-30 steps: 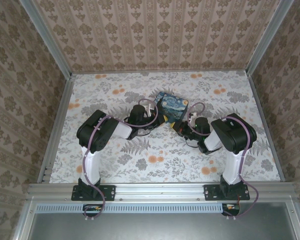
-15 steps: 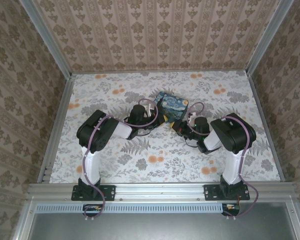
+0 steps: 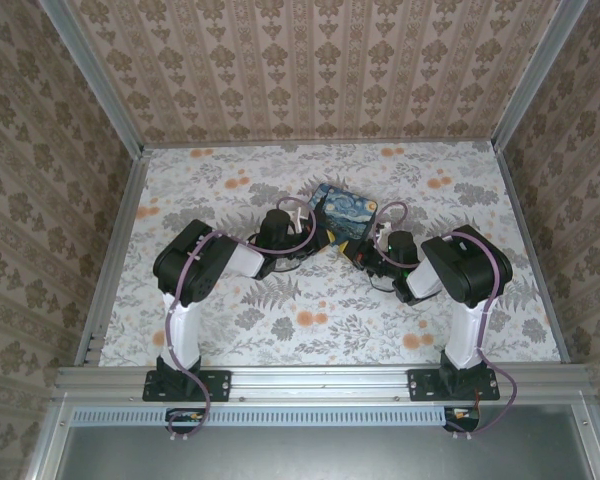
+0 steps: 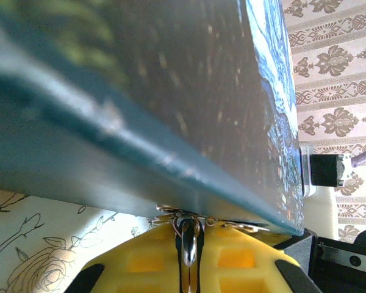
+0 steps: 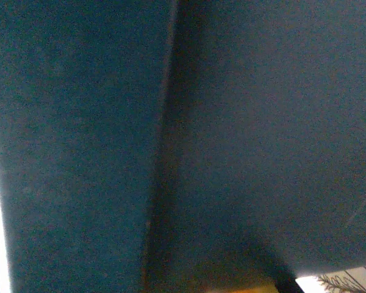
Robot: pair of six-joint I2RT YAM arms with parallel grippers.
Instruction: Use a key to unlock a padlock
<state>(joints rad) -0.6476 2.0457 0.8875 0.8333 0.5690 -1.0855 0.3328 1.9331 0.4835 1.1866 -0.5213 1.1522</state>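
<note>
A flat box (image 3: 345, 215) printed with a blue swirling night sky lies mid-table. My left gripper (image 3: 321, 243) meets its near left edge, my right gripper (image 3: 366, 256) its near right corner. In the left wrist view my left gripper (image 4: 189, 227) has its yellow fingers (image 4: 140, 256) shut on a thin shiny metal piece, apparently the key (image 4: 190, 249) seen edge-on, with a wire ring (image 4: 177, 215) at its top. The ring touches the box's teal side (image 4: 171, 91). The same dark teal surface (image 5: 232, 122) presses close to the right wrist camera. The padlock is hidden.
The floral table (image 3: 310, 320) is walled by patterned panels at the back and both sides, with metal rails (image 3: 110, 260) along the edges. Open floor lies in front of and behind the box.
The right wrist has shifted slightly against the box's corner. The left arm and the box have not visibly moved.
</note>
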